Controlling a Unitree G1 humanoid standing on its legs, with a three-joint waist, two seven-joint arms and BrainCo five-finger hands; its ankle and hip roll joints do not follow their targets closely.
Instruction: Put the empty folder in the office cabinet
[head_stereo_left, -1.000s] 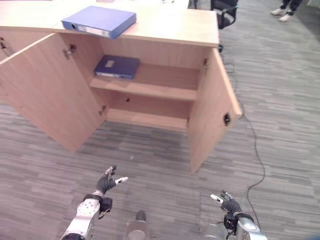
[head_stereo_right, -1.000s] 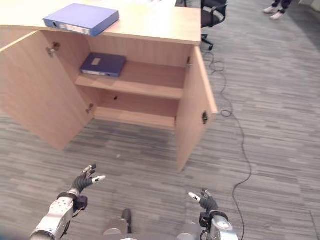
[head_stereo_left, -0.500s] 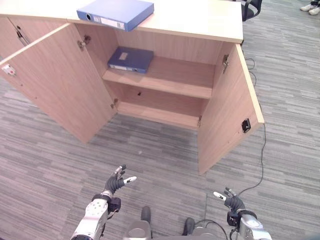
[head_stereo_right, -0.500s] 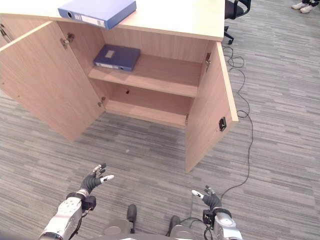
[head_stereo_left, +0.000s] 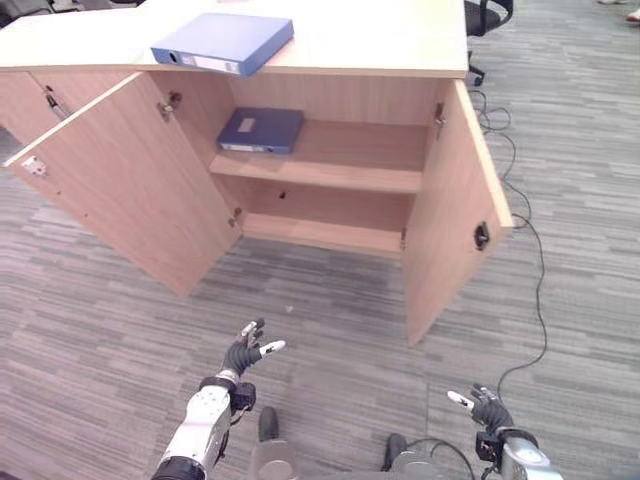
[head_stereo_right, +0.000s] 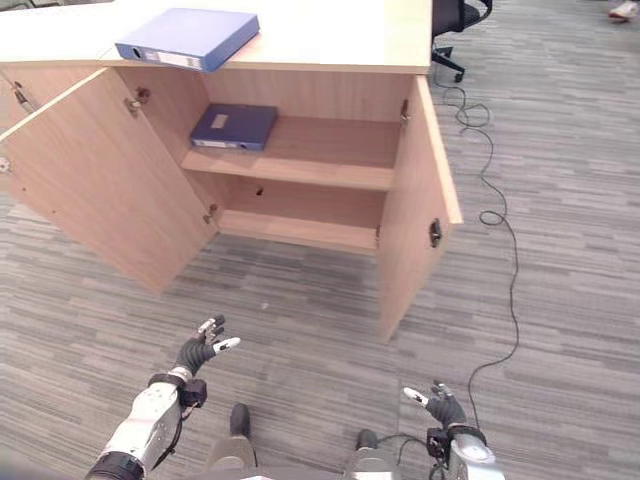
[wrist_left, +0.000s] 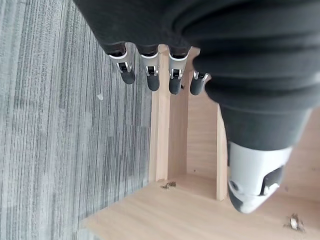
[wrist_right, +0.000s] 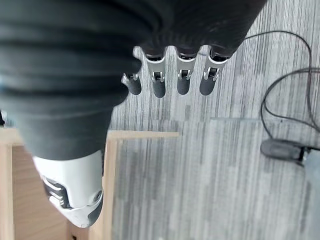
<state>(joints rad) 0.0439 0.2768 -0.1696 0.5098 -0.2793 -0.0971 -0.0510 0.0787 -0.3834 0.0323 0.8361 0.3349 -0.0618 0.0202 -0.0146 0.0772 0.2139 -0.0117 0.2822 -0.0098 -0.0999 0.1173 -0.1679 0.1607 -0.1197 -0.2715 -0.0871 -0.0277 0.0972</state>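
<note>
fingers (wrist_left: 152, 77) straight, both hands empty

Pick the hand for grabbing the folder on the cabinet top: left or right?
Left, probably. The folder lies at the top's left end, and the left robot hand hangs open on that side; the right robot hand, also open, is across.

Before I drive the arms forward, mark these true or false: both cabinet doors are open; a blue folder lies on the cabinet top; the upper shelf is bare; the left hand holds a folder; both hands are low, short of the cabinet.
1. Both doors of the office cabinet are open: true.
2. A blue folder lies on the cabinet top: true.
3. The upper shelf is bare: false, a second blue folder lies flat at its left end.
4. The left hand holds a folder: false, its fingers are straight and hold nothing.
5. Left hand and right hand are low over the carpet, short of the cabinet: true.
</note>
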